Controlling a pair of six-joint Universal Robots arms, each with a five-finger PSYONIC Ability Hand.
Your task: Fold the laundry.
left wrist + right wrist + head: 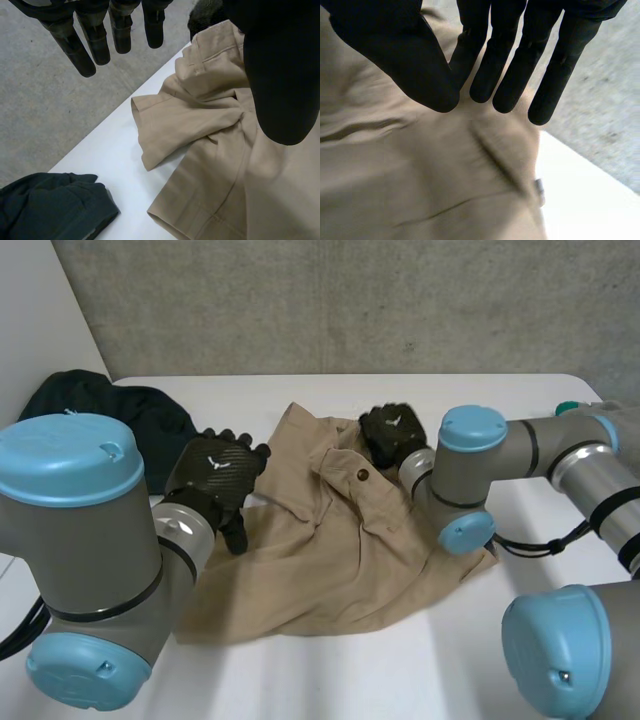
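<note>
Crumpled beige cotton shorts [330, 560] under both palms; left hand [213, 480] fingers straight, empty; right hand [392, 432] straight-fingered over waistband, gripping nothing.

Soft, even, perhaps overhead light.

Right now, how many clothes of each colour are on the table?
Tan cloth: 1
Dark cloth: 1
Total: 2
</note>
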